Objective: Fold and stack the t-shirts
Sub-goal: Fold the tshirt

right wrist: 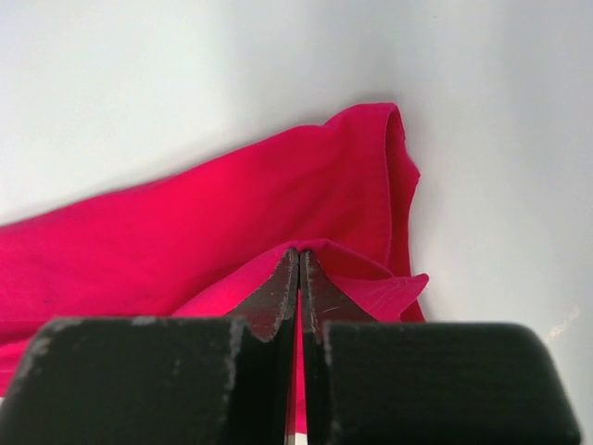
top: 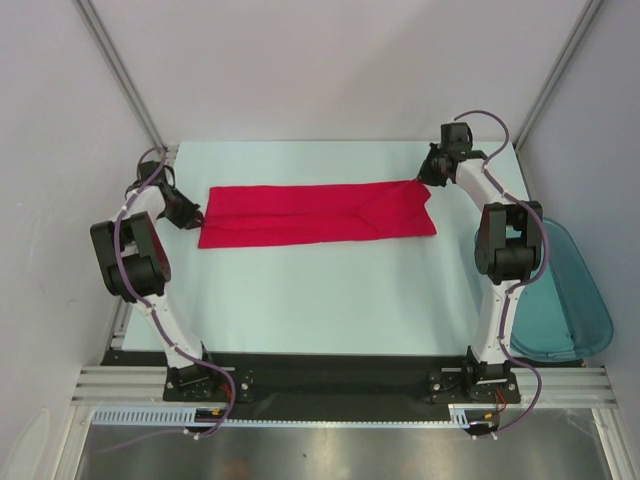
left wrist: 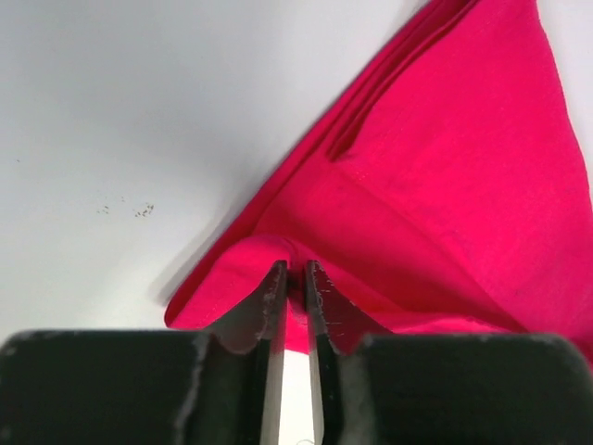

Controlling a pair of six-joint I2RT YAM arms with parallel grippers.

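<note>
In the overhead view the left gripper [top: 190, 213] was in plain sight, its fingers at the left end of the red cloth. From the left wrist camera they stood a thin slit apart, with a bunched fold of the red t-shirt [top: 320, 213] sitting right at their tips. Whether they pinched that fold could not be told. The lower part of the fold was cut off behind the black finger bodies. From those fingertips the t-shirt ran as a long flattened band across the table [top: 320, 320] to the right gripper [top: 428, 178]. Its far corner lay at that gripper's tips, with a diagonal crease just short of them. In the right wrist view the fingers were pressed together on a raised edge of the cloth, red showing in the seam between them, and the hem curled up just beyond the tips. Well to the right of those fingers, a translucent teal bin [top: 565, 300] sat at the table's edge. The right arm [top: 505, 250] hid part of the bin's near wall.
</note>
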